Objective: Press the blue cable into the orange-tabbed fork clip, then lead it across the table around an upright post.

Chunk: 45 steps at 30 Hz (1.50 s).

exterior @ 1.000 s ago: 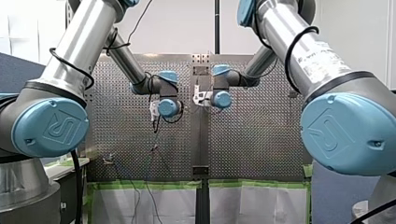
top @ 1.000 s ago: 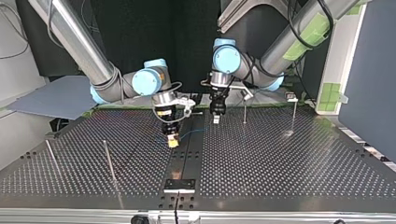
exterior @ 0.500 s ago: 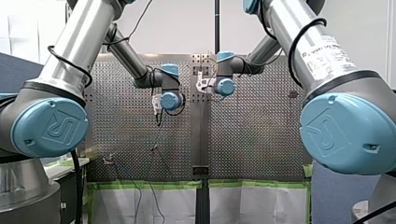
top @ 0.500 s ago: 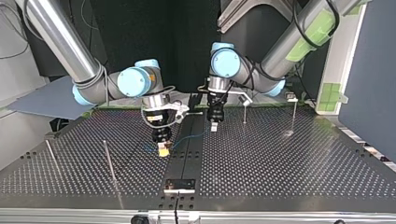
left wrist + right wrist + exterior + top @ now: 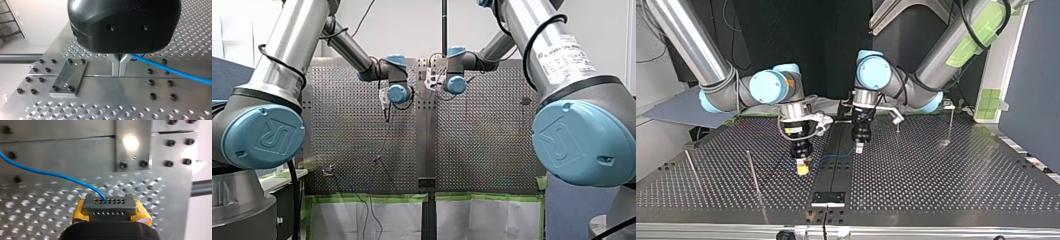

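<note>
Over the last second both pincers have slid out from the arms' bases. My right pincer (image 5: 801,169) has drifted toward the top view's left, and my left pincer (image 5: 859,146) has come along behind it.

Front view: both wrists hang over the far part of the perforated desk (image 5: 487,145), one on each side of its centre strip. The fingers are too small to read here.

Top view: the blue cable (image 5: 838,152) runs in a shallow line from one pincer to the other, crossing the centre strip (image 5: 836,172). A thin upright post (image 5: 752,172) stands apart at the left of my right pincer, and a leaning post (image 5: 691,167) stands further left. Two more posts (image 5: 897,121) (image 5: 950,125) rise behind my left pincer, toward the view's right. A bolted plate (image 5: 828,198) lies on the strip, nearer the camera.

Left wrist view: the metal fingers (image 5: 115,66) are pressed together on the cable, their tips just above the desk's seam. The cable leaves beside them and passes over a cluster of bolt heads (image 5: 160,87). The bolted plate sits off to one side.

Right wrist view: the yellow pads (image 5: 78,212) pinch a grey block (image 5: 108,206) with two rows of holes. The cable enters its upper row and arcs away over the desk, and the bolted plate lies ahead.
</note>
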Each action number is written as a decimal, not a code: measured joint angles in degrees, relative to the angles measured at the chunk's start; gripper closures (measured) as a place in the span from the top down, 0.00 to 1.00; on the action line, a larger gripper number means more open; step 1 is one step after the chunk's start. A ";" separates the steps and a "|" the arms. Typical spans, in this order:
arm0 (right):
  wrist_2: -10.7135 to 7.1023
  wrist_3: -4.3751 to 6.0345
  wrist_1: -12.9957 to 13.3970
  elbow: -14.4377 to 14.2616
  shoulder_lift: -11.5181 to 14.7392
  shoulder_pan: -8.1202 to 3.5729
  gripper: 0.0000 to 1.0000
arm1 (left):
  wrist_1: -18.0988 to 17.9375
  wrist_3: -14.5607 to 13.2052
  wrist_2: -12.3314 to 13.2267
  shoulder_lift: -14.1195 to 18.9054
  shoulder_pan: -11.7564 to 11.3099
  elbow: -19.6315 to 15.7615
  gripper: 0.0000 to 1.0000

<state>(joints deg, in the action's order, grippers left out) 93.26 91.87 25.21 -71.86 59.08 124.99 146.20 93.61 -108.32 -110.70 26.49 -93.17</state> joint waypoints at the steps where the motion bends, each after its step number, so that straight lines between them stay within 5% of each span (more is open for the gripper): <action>1: -0.04 0.04 0.05 0.01 0.42 -0.10 0.00 | 0.12 0.04 0.02 -0.01 0.07 0.27 0.00; 11: -1.77 1.30 0.01 0.66 3.60 -1.06 0.00 | 3.27 0.52 -0.05 0.01 0.77 4.31 0.00; 45: -1.84 1.87 -3.38 0.88 7.80 -6.93 0.00 | 12.45 3.75 4.36 -0.14 2.54 18.37 0.00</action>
<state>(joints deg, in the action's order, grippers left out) 91.42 93.74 21.83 -70.98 66.88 118.06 158.65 97.36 -103.96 -110.84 29.03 -74.80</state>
